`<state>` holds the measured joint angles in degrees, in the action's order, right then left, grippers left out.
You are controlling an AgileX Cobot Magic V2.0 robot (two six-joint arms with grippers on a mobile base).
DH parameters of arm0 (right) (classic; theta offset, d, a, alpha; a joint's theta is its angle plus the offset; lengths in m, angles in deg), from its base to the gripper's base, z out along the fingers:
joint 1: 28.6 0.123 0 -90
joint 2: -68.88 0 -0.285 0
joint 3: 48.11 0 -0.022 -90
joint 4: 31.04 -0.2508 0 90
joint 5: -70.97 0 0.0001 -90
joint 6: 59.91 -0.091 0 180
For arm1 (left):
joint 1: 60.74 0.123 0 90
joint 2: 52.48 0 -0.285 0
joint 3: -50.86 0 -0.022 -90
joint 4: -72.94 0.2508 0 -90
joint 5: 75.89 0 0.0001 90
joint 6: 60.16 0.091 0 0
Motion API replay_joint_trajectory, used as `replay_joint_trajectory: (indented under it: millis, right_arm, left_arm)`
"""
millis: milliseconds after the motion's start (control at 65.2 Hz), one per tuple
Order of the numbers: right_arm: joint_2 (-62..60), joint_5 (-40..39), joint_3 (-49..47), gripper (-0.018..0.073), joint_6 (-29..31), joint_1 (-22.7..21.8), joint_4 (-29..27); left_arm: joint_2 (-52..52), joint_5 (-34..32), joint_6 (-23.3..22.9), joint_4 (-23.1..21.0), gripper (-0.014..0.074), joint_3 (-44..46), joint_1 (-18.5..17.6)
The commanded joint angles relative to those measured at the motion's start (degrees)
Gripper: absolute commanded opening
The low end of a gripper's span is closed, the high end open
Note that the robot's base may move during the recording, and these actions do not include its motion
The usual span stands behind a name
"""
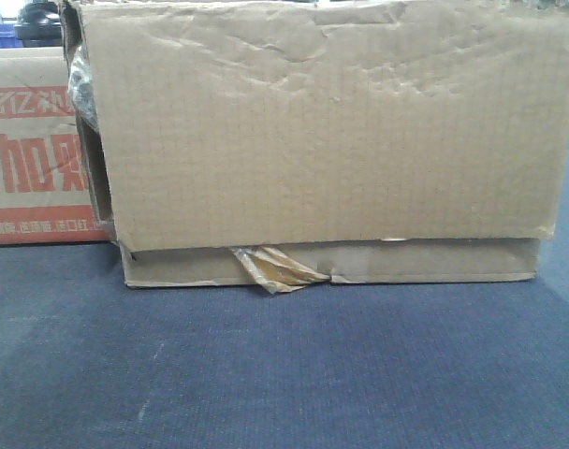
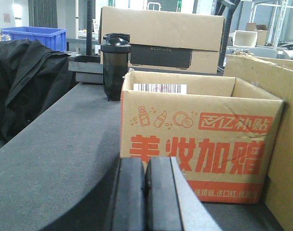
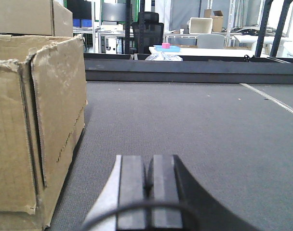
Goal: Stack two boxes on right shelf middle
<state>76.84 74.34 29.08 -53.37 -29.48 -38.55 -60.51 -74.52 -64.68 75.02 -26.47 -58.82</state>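
Observation:
In the front view the large brown box [image 1: 322, 122], its face wrinkled and dented, stands open with a flap hanging down over its front wall, and has torn yellowish tape strands [image 1: 277, 269] hanging at its front. It stands on a dark grey felt-like surface [image 1: 284, 374]. My left gripper [image 2: 145, 190] is shut and empty, low over that surface, facing the red-printed box. My right gripper [image 3: 149, 185] is shut and empty, with the large box's end [image 3: 50, 120] just to its left. The large box's side also shows in the left wrist view [image 2: 284, 144]. The steel shelf is out of the front view.
A cardboard box with red characters [image 2: 199, 139] stands left of the large box and also shows in the front view [image 1: 32, 150]. Behind it are a black shaker bottle [image 2: 113, 65], another big carton [image 2: 161, 38], a black cloth [image 2: 26, 82] and a blue bin [image 2: 33, 36].

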Motion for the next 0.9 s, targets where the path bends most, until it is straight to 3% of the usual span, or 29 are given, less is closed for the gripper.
replay_joint_trajectory:
  millis: [0, 720, 889]
  right_arm:
    - [-0.18, -1.28, 0.03, -0.0154, 0.11, -0.04, 0.27]
    - [-0.18, -5.19, 0.03, -0.0154, 0.11, -0.04, 0.27]
    - [-0.18, -10.29, -0.39, -0.0154, -0.18, -0.04, -0.13]
  left_arm:
    - [0.24, -0.89, 0.08, -0.37, -0.0111, 0.11, 0.06]
    - [0.24, -3.83, 0.08, -0.47, -0.0111, 0.11, 0.07]
    - [0.24, -12.42, 0.08, -1.40, -0.0111, 0.11, 0.07]
